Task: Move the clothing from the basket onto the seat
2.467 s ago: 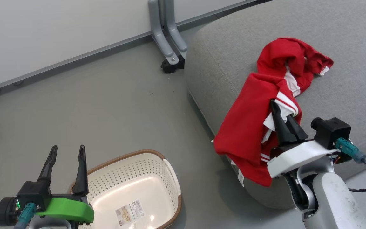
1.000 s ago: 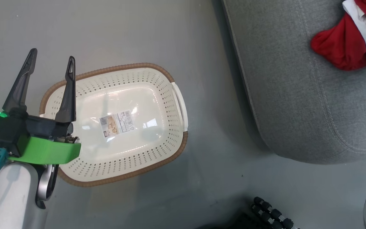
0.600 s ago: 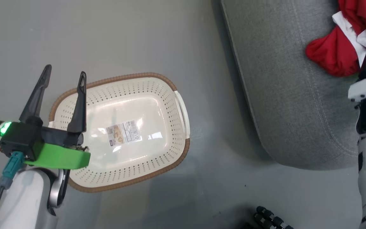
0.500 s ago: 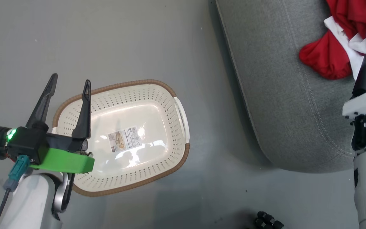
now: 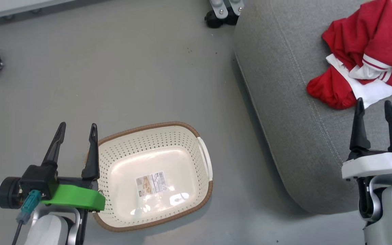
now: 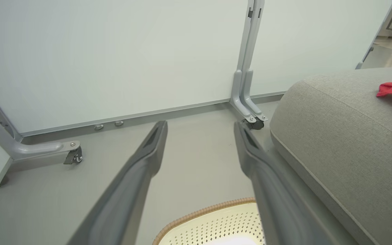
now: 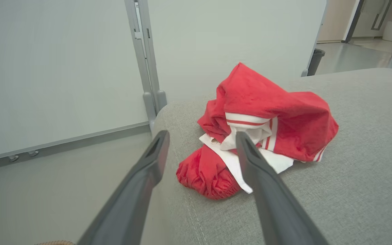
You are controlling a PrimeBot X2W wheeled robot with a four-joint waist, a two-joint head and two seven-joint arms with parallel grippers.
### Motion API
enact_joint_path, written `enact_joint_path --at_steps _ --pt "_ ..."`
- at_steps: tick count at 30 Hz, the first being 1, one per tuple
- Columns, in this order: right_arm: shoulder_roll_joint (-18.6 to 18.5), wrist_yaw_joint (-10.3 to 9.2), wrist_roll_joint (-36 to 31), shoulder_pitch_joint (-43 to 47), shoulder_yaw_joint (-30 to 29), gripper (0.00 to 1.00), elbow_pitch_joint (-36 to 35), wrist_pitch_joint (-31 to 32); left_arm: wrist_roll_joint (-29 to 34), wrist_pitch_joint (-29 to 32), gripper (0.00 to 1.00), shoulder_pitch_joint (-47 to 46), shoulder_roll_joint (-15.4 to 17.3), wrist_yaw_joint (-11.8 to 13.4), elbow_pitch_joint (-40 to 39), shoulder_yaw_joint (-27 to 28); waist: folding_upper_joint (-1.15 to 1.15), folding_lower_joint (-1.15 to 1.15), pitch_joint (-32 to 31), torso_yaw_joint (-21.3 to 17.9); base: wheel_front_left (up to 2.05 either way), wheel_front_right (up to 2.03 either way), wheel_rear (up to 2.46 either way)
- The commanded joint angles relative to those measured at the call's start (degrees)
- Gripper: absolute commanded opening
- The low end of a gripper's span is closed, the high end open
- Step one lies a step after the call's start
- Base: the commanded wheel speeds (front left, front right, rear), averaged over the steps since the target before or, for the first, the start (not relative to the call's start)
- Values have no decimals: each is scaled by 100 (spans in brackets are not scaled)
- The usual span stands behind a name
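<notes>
Both left gripper (image 5: 78, 125) and right gripper (image 5: 374, 101) gape empty; we draw the right back clear of the red clothing (image 5: 359, 41).

One label, nothing readable.
A pale label (image 5: 151, 183) lay on the floor of the basket (image 5: 155, 125), in line with the basket's sides. It carried a brownish picture patch on its left part and fine dark print on its right, with what may have been a barcode along its upper edge. From the head view all of it was too small to make out as letters or numbers.
</notes>
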Motion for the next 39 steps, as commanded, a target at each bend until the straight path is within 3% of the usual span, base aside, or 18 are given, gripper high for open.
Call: enact_joint_path --at_steps 1,10,18,39 --pt "3 -9 -38 163 84 100 -177 67 -30 -22 100 97 -22 34 44 46 0 0 -380 318 0 0 0" --pt "24 -8 69 756 705 100 -1098 512 51 -21 100 360 -249 77 140 410 0 0 -806 905 0 0 0" --pt "26 -9 17 1020 1025 100 -1424 770 237 -22 100 583 -388 -14 266 635 0 0 -1116 1311 0 0 0" --pt "27 -8 1 1777 1198 100 -1824 1099 665 -24 100 1131 -660 -203 420 910 0 0 -1644 1356 0 0 0"
